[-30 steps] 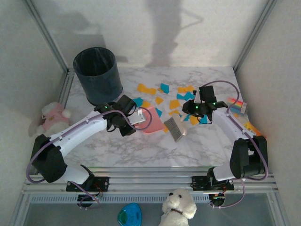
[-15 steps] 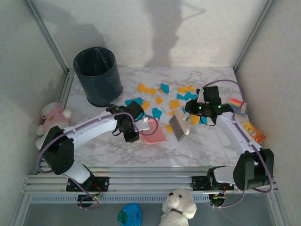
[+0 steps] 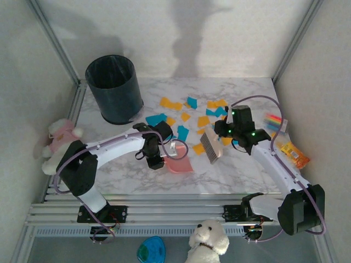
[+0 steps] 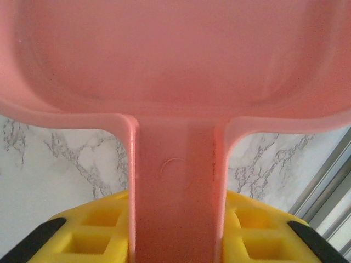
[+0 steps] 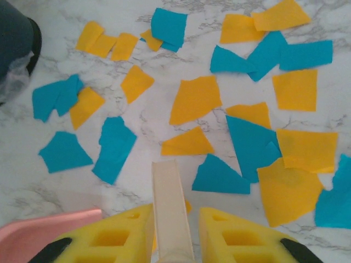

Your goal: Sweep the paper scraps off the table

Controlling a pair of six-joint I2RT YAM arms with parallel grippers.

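L fingers point(image 3: 169, 148) pinch the handle of the pink dustpan point(image 3: 181, 162); in the L wrist view the yellow pads point(image 4: 98, 224) sit tight on both sides of that handle. R fingers point(image 3: 222, 135) are pressed onto the cream handle of a small brush point(image 3: 209, 146), which runs up between them in the R wrist view.

Paper scraps point(image 3: 203, 121), orange-yellow & teal, lie loose across the far-centre part of the desk point(image 3: 247, 170), from just right of the bin over to the R wrist. Some overlap, most lie flat & single. Seen from the R wrist they fan out beyond the brush handle, the nearest just beside it. One orange scrap lies between dustpan & brush head, and a teal one just past the dustpan's far edge.

Dustpan sits near desk centre, w/ the grey-bristled brush head just to its right, tilted; can't tell if the bristles touch the desk.

Dark round bin point(image 3: 113, 87) stands upright at the far-left corner. Striped packet point(image 3: 275, 119) & orange packet point(image 3: 294, 154) lie along the right edge. Off the desk: pink-and-white plush point(image 3: 59, 139) at left, white plush dog point(image 3: 208, 238) & a blue dish-like thing point(image 3: 151, 251) on the near side of the rail frame point(image 3: 175, 211)
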